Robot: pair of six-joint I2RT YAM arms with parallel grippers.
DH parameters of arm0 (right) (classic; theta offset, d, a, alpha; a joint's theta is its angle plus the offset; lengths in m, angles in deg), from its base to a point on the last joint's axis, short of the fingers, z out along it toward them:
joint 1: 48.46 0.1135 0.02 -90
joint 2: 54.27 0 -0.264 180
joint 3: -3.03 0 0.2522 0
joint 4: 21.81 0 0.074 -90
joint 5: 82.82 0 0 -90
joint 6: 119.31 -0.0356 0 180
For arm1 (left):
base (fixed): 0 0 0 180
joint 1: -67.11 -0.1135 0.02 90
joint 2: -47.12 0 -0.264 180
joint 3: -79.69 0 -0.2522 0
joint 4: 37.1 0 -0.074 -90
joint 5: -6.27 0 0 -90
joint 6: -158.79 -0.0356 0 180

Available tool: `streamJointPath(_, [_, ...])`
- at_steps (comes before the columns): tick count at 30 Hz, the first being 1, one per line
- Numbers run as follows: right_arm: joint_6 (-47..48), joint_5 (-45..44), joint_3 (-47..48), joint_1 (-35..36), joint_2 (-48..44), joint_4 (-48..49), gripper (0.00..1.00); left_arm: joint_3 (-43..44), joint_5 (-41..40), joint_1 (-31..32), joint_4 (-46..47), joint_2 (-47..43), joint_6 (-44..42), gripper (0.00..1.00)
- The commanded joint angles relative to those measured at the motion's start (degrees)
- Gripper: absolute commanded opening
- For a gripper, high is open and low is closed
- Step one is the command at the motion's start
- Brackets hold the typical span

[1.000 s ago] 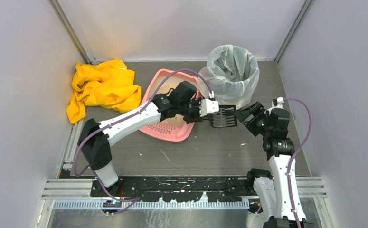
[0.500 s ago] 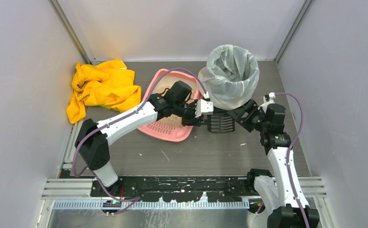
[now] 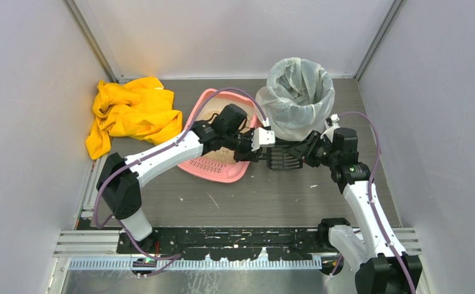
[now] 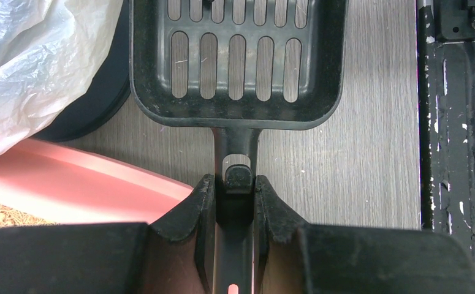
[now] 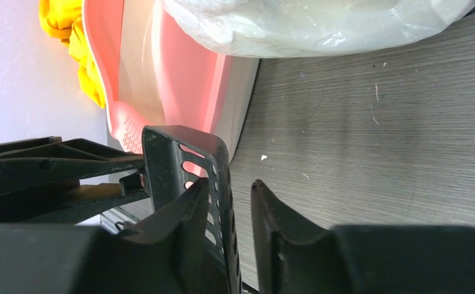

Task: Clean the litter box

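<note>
Litter box: the pink litter box point(image 3: 219, 177) sits mid-surface, and the left arm reaches across it.
Litter: beige litter point(image 3: 212, 115) lies in the tray. It shows at the far end and again beside the slotted lip.
Bin: the round bin point(image 3: 327, 86) stands just beside the box at its 2 o'clock. From above, only the crinkled clear liner can be made out inside.
Cloth: the yellow cloth point(image 3: 133, 113) is heaped at the box's 10 o'clock.
Scoop: the black slotted scoop point(image 3: 284, 160) is at the box's 3 o'clock, handle toward 9, head toward 3. The wood-grain surface point(image 3: 265, 196) shows through its slots.
Left end effector: the left end effector point(image 4: 238, 184) is clamped tight on the scoop handle.
Right end effector: the right end effector point(image 5: 228, 196) has its jaws parted astride the scoop's side wall. One finger is against the wall and a gap shows at the other.
Change, right arm: a second ago it hung off the scoop's 3 o'clock edge, and now it has closed in onto the head.
Change, scoop: it has nudged slightly toward 7 o'clock.
Change, the rest: box, bin and cloth have not budged.
Box axis: the long axis runs roughly 12 to 6, leaning a touch toward 1 and 7.
Box pointing: the slotted lip faces about 6 o'clock, toward the arm bases.
</note>
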Motion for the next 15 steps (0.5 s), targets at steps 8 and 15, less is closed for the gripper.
streamJointPath(8, [1.4,1.0,1.6,0.5,-0.4,1.3,0.01,0.0,-4.9,-0.6,5.5,-1.4,1.1,0.00])
streamJointPath(15, [0.2,2.0,1.7,0.5,-0.4,3.4,0.01,-4.8,-16.5,-0.7,13.5,-4.1,5.5,0.17])
